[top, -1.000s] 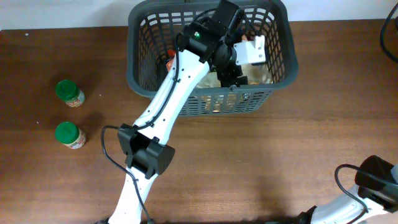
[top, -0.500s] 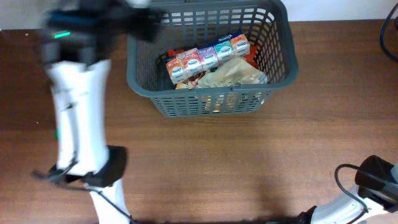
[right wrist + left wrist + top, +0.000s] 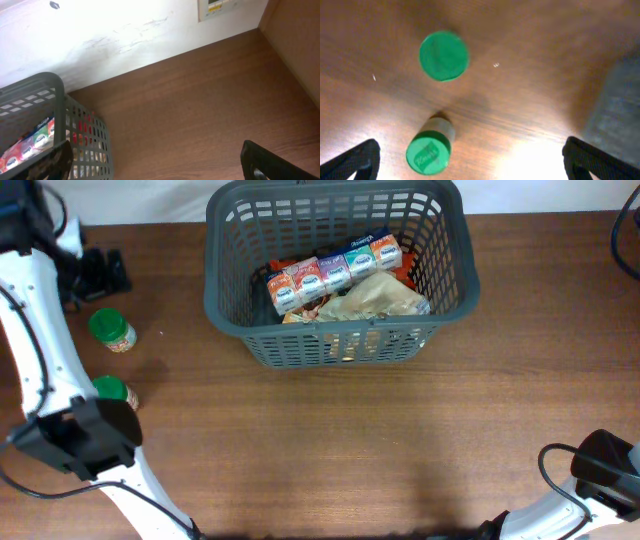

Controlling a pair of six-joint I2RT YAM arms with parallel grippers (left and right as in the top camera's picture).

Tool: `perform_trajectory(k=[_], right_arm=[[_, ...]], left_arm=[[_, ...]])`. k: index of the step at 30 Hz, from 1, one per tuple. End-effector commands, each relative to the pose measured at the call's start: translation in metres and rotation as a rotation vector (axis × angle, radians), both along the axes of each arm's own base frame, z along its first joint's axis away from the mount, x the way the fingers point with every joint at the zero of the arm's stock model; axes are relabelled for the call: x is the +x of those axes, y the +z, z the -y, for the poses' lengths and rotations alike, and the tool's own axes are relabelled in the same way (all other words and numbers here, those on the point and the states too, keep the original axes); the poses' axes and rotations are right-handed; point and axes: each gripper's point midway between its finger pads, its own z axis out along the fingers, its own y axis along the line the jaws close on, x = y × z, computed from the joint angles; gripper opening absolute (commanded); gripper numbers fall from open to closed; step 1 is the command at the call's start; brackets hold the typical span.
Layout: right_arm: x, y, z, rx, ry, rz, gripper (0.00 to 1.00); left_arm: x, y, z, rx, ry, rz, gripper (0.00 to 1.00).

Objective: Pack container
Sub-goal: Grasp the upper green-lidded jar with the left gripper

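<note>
While hovering left of the container [image 3: 340, 348] with the left hand [image 3: 475, 167] spread and empty, centre over 1 of the 2 green-lidded jars [image 3: 112, 330], descend straight, close below the lid [image 3: 443, 55]. Leave the right hand [image 3: 160, 166] — spread, empty — clear of the container.

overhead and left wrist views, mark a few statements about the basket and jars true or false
1. The container holds a row of small cartons. True.
2. Both green-lidded jars are inside it. False: the farther jar and the nearer jar stand on the table, left of it.
3. The left gripper has its jaws shut on a jar. False: they are open and empty.
4. A crumpled bag lies beside the cartons. True.
</note>
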Motion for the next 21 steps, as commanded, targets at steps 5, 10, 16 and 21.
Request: perform_trajectory(k=[5,10,16,21], right_arm=[[0.003,-0.003,0.0,0.013,0.008,-0.004,0.99],[0.003,-0.003,0.0,0.013,0.008,-0.004,0.99],[0.003,-0.003,0.0,0.013,0.008,-0.004,0.99],[0.003,-0.003,0.0,0.013,0.008,-0.004,0.99]], left_arm=[[0.0,-0.073,-0.031,-0.037,0.026,-0.099,0.99],[0.01,-0.105,-0.041,-0.04,0.035,-0.118,0.99],[0.027,-0.136,-0.053,-0.033,0.04,-0.103,0.99],[0.033,-0.153,-0.057,-0.036,0.03,-0.104,0.99]])
